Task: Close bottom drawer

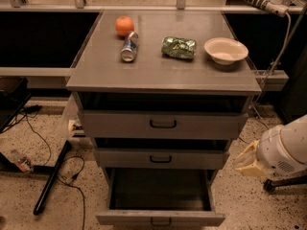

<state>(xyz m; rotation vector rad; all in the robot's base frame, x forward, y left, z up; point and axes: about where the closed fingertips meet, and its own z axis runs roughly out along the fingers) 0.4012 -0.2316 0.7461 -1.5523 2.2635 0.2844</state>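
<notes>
The bottom drawer (pixel 160 218) of the grey metal cabinet is pulled far out, its dark interior exposed and its low front panel with a small black handle at the bottom edge of the view. The middle drawer (pixel 160 158) and the top drawer (pixel 163 124) above it stand slightly out. My gripper (pixel 244 161) is at the right of the cabinet, level with the middle drawer, a pale hand on the white arm (pixel 285 150). It touches nothing.
On the cabinet top (pixel 163 75) lie an orange (pixel 124 25), a can on its side (pixel 129 47), a green chip bag (pixel 178 47) and a white bowl (pixel 225 50). Cables and a black pole (pixel 50 181) lie on the speckled floor at the left.
</notes>
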